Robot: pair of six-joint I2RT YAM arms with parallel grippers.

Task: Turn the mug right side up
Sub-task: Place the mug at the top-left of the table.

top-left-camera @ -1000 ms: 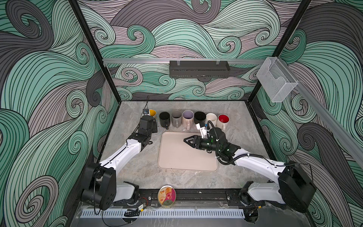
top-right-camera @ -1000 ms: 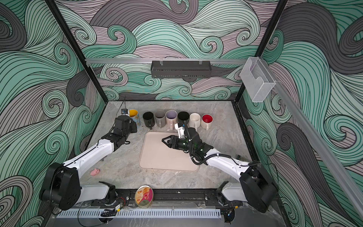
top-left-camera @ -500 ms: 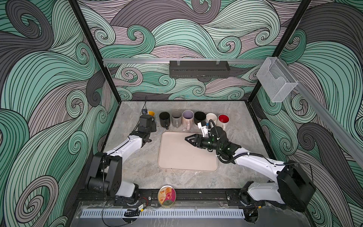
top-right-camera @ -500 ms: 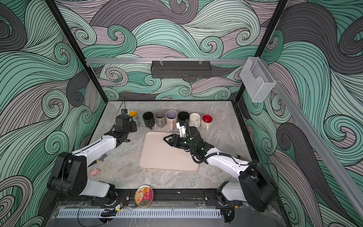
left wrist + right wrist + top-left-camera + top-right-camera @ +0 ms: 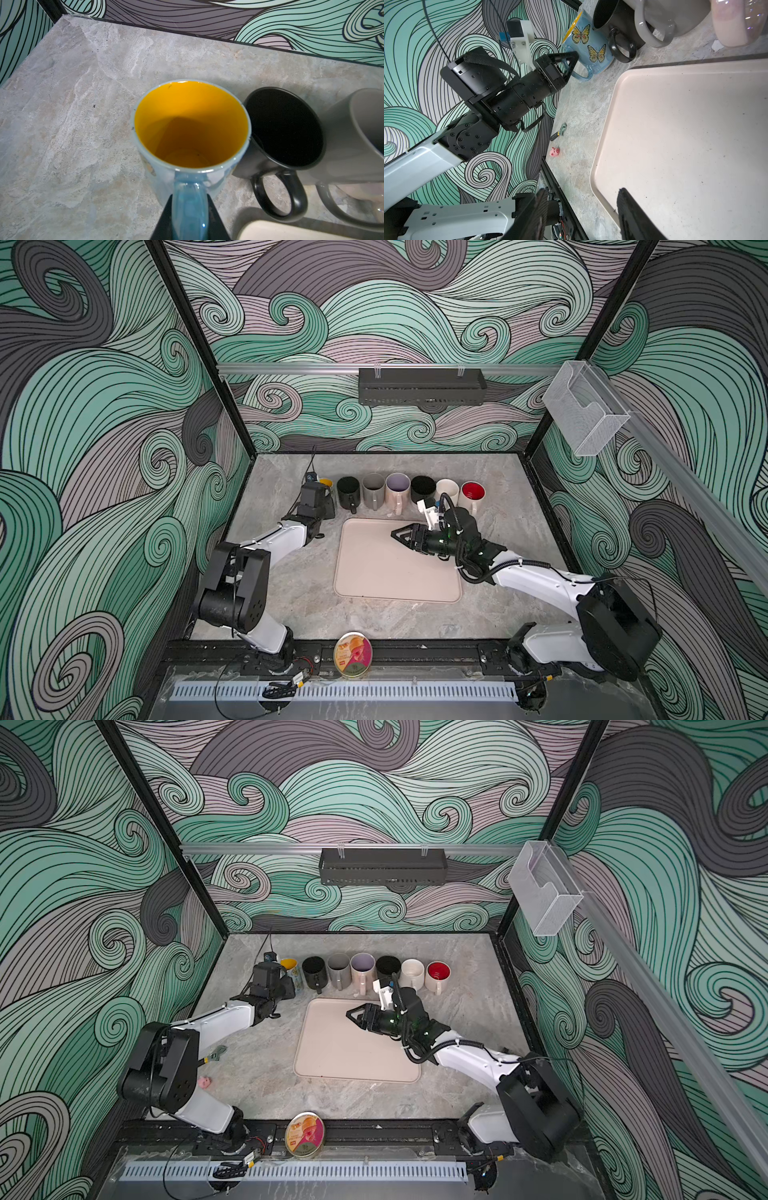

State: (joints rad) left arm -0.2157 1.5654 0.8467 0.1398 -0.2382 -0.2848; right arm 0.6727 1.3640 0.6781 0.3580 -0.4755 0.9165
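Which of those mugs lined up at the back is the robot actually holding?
The blue butterfly mug with the yellow inside, at the end of the row by the left arm. The left gripper is shut on its handle. No gripper holds the other six.

The light-blue mug (image 5: 588,47), butterflies outside, yellow inside, stood upright, mouth up, on the desk (image 5: 72,124) at the row's left end, just beside the black mug (image 5: 284,128), handle toward the robot.

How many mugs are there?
7. All stand in one row at the back: blue butterfly mug, black mug, grey mug, lilac mug, second black mug, cream mug, red mug. None looks hidden.
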